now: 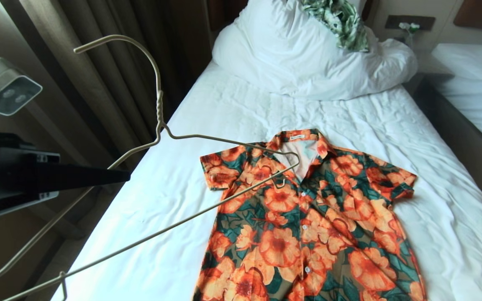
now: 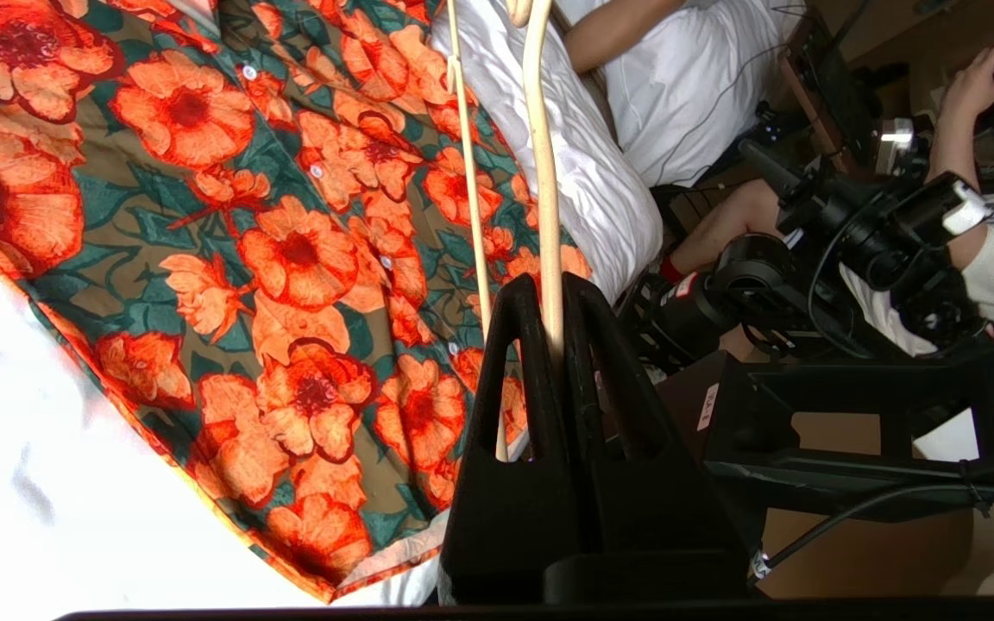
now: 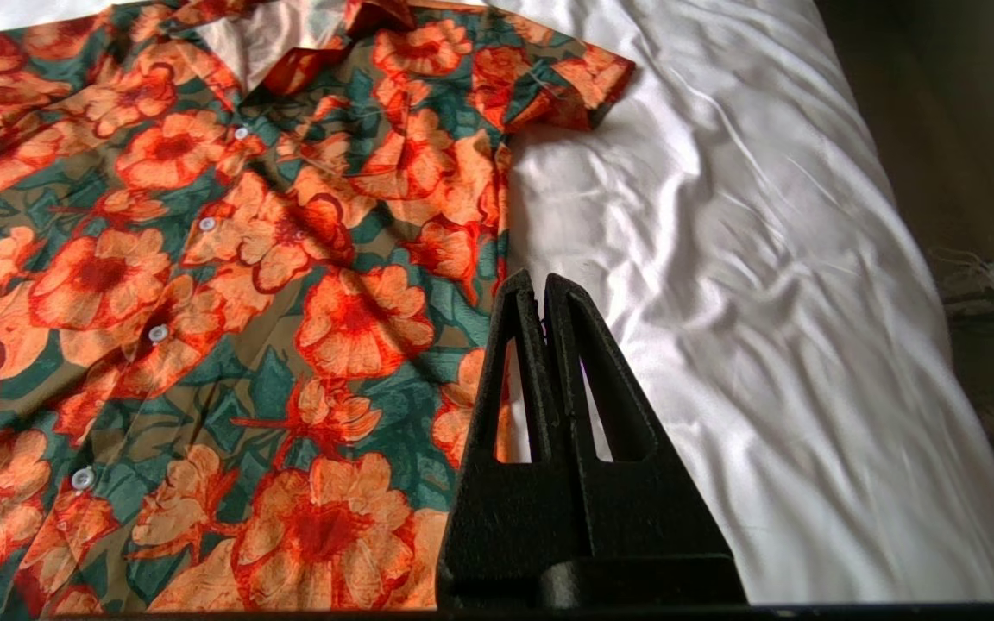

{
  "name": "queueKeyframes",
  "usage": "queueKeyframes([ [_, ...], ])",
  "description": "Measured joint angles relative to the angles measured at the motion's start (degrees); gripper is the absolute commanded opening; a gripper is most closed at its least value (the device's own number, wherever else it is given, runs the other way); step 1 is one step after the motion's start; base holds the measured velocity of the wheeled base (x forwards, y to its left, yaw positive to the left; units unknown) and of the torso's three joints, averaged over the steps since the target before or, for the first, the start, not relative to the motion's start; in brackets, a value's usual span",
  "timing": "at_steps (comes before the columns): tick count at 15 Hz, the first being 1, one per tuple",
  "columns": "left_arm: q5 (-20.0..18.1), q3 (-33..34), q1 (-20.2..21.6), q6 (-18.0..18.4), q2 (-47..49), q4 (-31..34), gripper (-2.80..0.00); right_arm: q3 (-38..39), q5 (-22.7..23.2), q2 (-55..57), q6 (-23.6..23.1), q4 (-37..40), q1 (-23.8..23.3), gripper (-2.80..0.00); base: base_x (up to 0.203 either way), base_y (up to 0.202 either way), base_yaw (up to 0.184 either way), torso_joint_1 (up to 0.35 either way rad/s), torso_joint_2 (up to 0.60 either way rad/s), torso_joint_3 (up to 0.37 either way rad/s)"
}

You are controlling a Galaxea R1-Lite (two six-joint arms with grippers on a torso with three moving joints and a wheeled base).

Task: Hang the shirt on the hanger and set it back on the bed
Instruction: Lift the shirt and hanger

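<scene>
The shirt (image 1: 308,217), orange flowers on dark green, lies flat and buttoned on the bed (image 1: 232,104), collar toward the pillow. My left gripper (image 1: 126,175) is out over the bed's left edge, shut on one sloping arm of the cream wire hanger (image 1: 159,104). The hanger is lifted with its hook up, and its far end reaches over the shirt's left shoulder near the collar. In the left wrist view the wire (image 2: 540,129) runs out from between the shut left gripper (image 2: 551,285) above the shirt (image 2: 290,259). My right gripper (image 3: 540,280) is shut and empty, above the shirt (image 3: 247,302) at its right edge.
A white pillow and duvet (image 1: 308,54) are heaped at the head of the bed, with a green-and-white leaf-print cloth (image 1: 341,21) on top. Brown curtains (image 1: 98,83) hang along the left. A second bed (image 1: 475,83) stands to the right. A seated person (image 2: 721,224) shows in the left wrist view.
</scene>
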Motion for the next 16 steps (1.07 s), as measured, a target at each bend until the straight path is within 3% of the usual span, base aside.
queueKeyframes([
  [5,0.0,0.0,-0.6,-1.3,-0.7,-1.1,-2.8,-11.3,-3.9,16.1,3.0,-1.4,-0.1,-2.8,0.0,0.0,0.0,0.0,0.0,0.0],
  [12,0.0,-1.1,-1.9,-3.3,-2.4,-1.1,-2.8,-29.6,-3.3,46.2,20.4,-2.4,-0.1,-2.8,0.0,0.0,0.0,0.0,0.0,0.0],
  [16,0.0,-1.4,-2.1,-3.5,-2.5,-1.1,-2.8,-36.4,-1.7,60.0,24.7,-2.6,-0.1,-2.8,0.0,0.0,0.0,0.0,0.0,0.0],
])
